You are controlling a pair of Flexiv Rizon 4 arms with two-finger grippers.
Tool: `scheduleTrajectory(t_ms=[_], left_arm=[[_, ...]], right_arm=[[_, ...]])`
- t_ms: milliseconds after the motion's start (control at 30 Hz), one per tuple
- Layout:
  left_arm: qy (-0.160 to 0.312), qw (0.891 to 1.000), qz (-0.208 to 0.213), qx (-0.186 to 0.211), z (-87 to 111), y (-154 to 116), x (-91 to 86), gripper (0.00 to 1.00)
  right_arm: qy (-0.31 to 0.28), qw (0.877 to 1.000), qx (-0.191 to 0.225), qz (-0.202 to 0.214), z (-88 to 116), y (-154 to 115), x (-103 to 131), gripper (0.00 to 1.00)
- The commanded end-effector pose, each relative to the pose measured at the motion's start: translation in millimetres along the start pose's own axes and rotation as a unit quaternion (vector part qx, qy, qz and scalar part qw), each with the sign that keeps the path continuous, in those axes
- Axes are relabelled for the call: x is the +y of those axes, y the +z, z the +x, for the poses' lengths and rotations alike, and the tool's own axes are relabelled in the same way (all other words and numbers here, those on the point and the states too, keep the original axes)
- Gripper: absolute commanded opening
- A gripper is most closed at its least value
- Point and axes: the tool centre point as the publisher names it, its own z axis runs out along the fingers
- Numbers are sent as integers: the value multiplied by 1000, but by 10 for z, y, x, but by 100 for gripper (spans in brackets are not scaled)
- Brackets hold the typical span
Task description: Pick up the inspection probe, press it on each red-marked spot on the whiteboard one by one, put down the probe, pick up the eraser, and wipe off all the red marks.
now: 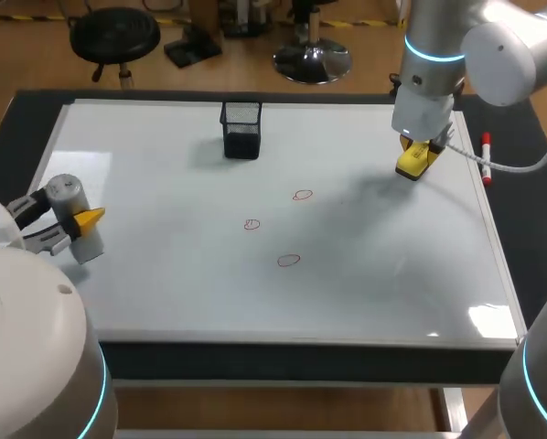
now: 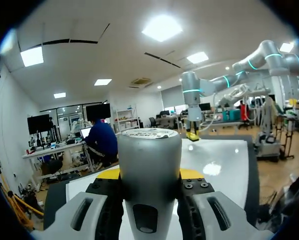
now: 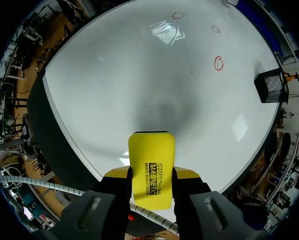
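Observation:
My left gripper point(image 1: 83, 222) hangs over the whiteboard's left edge, shut on the grey cylindrical inspection probe point(image 1: 68, 194); in the left wrist view the probe point(image 2: 149, 170) stands clamped between the fingers. Near the board's far right, my right gripper point(image 1: 416, 157) is shut on the yellow eraser point(image 1: 413, 160); the right wrist view shows the eraser point(image 3: 151, 167) between the fingers, held above the board. Three red circles point(image 1: 302, 195), point(image 1: 252, 224), point(image 1: 289, 261) mark the whiteboard point(image 1: 164, 283) near its middle. From the right wrist, the nearest red mark point(image 3: 218, 63) lies well ahead of the eraser.
A black mesh pen cup point(image 1: 241, 129) stands at the board's far middle. A red-capped marker point(image 1: 486, 158) lies off the board's right edge. The cup point(image 3: 269, 85) shows ahead of the right gripper too.

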Motion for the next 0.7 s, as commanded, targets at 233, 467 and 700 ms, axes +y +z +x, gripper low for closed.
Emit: scheduleTrajectory(t_ms=[233, 467, 700], left_arm=[[1, 1000, 0, -9, 32, -48, -32, 0], [1, 1000, 0, -9, 32, -48, -32, 0], [1, 1000, 0, -9, 32, -48, -32, 0]], right_arm=[[-1, 1000, 0, 1, 7, -8, -3, 0], [-1, 1000, 0, 1, 7, -8, -3, 0], [-9, 1000, 6, 0, 28, 20, 59, 0]])
